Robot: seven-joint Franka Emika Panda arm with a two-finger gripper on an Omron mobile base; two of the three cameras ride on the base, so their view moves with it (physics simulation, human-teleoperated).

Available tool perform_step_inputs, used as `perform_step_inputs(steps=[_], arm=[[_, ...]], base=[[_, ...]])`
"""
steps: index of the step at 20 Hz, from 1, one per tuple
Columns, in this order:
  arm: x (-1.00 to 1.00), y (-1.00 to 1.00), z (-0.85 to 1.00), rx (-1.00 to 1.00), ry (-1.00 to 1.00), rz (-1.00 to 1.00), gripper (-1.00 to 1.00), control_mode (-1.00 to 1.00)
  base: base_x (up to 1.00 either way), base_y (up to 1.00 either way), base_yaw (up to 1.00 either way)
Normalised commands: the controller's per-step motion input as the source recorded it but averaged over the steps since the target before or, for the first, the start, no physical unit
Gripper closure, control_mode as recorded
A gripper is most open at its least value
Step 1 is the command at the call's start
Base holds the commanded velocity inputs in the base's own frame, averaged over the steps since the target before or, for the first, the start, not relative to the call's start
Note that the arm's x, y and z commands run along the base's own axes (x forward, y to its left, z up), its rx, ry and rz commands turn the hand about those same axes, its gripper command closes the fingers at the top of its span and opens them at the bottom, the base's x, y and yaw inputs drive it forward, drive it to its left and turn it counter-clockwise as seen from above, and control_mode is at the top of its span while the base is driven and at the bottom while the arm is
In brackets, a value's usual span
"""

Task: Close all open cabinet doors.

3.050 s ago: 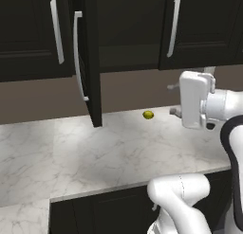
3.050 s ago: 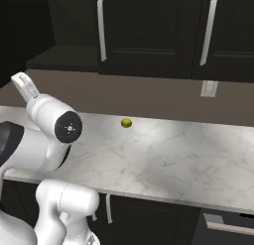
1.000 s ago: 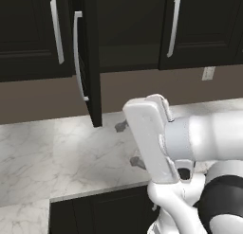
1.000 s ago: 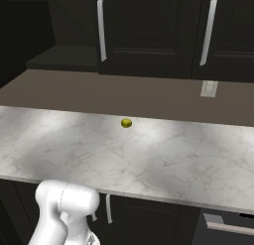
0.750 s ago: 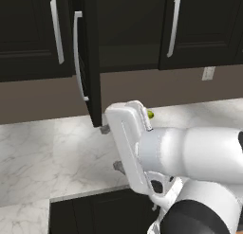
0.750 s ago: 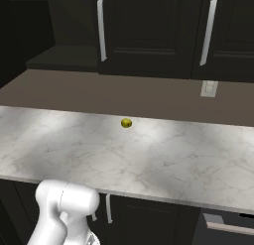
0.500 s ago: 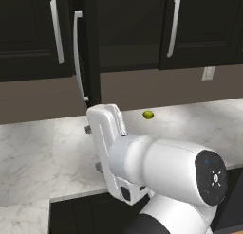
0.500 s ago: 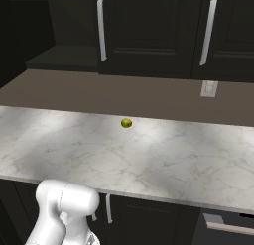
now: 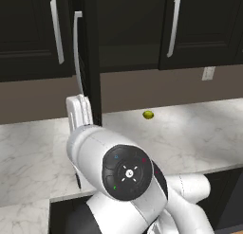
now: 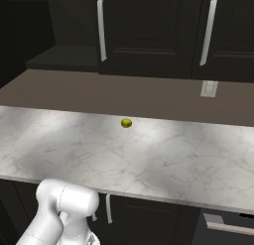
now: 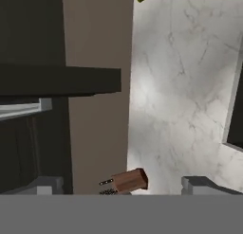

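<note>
Step in hand, as I read it: approach to the open door (image 9: 90, 58), no contact yet. It's the near-black upper door standing edge-on to the left base camera, swung out over the counter (image 9: 190, 133), with its slim silver handle (image 9: 77, 53) on the left face. The doors either side of it, left (image 9: 28, 34) and right (image 9: 199, 29), look shut and flush. In the right base view both upper doors in frame, one (image 10: 144, 26) and the other (image 10: 233, 30), also sit flush.

Arm pose: big elbow joint fills the low centre of the left base view, and the white hand (image 9: 79, 113) points up and away from the camera, just below and left of the door's bottom edge, near the handle's lower end. Can't tell if it's touching the door; looks just apart.

Gripper (image 11: 121, 185): fingers spread wide, nothing between them. Hand view is rolled, so counter and wall run vertically. The door's dark edge (image 11: 57, 79) crosses the frame above the left fingertip (image 11: 45, 184), with its handle (image 11: 23, 107) just beneath that edge.

Other bits: small yellow-green fruit (image 9: 148, 115) on the counter by the wall, well clear of the door's swing. A small brown object (image 11: 129, 180) sits low in the hand view; can't identify it.

Next move: get the hand onto the door's handle side and push it round toward the cabinet face until flush. Contact should be flat on the panel, not on the thin edge, or the fingers may slip off. Then check for other open doors outside these frames.
</note>
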Motion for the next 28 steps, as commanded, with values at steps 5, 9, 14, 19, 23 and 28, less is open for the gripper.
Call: perform_step_inputs(steps=[5, 9, 14, 19, 23, 28], arm=[[0.53, 0.12, 0.0, 0.01, 0.0, 0.0, -1.0, -1.0], [0.59, 0.22, -0.09, 0.0, 0.0, -0.07, -1.0, -1.0], [0.51, 0.18, -0.03, 0.0, 0.0, -0.11, -1.0, -1.0], [0.24, 0.12, 0.0, 0.0, -0.04, -0.2, -1.0, -1.0], [0.22, 0.0, 0.0, 0.0, -0.06, -0.26, -1.0, -1.0], [0.14, 0.02, 0.0, -0.01, -0.05, -0.31, -1.0, -1.0]], base=[[0.0, 0.0, 0.0], [0.0, 0.0, 0.0], [0.0, 0.0, 0.0], [0.0, 0.0, 0.0], [0.0, 0.0, 0.0], [0.0, 0.0, 0.0]])
